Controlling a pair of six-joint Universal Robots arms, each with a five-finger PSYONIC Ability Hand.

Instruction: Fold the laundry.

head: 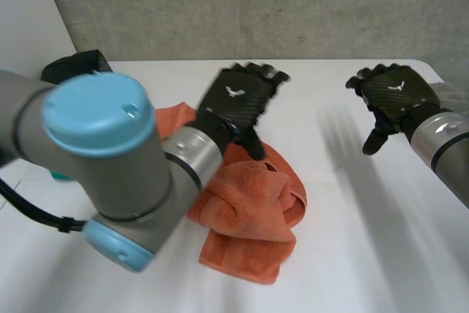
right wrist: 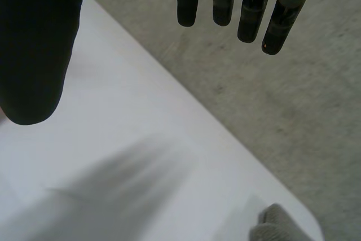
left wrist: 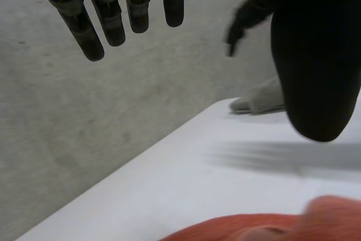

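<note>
An orange towel [head: 249,210] lies crumpled in a loose bundle on the white table [head: 352,254], left of the middle. My left hand [head: 238,100] hovers above the towel's far side with its fingers [left wrist: 107,15] straight and spread, holding nothing. In the left wrist view the towel [left wrist: 271,227] shows below the palm, apart from the hand. My right hand [head: 392,97] is raised over the far right of the table, well clear of the towel. Its fingers [right wrist: 248,9] hang straight and empty.
A dark object [head: 73,67] sits at the table's far left corner behind my left arm [head: 102,152]. A pale grey cloth [left wrist: 259,100] lies at the table's far edge, seen also in the right wrist view as grey cloth [right wrist: 276,224]. A concrete wall [head: 256,5] backs the table.
</note>
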